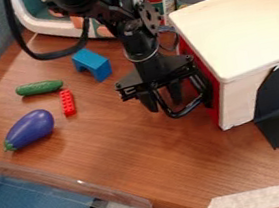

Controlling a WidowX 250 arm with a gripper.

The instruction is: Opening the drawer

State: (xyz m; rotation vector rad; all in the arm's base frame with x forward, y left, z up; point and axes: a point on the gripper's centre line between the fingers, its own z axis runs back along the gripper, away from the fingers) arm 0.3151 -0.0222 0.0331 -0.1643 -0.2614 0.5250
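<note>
The red drawer front (215, 109) faces the view's left, long axis running near to far, gripper (163, 102) spread beside it.

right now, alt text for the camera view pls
The robot's open tool hangs at the black handle on a red-fronted pale box. At the picture's left, a blue block, cucumber, red brick and eggplant lie on the wooden table.

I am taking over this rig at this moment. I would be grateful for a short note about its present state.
Tool: open, fingers apart, at the black handle.
Drawer: looks closed, its red face against the wooden box.
Done: Tool is placed at the handle; no opening visible.
Left: pull the handle away from the box.
</note>
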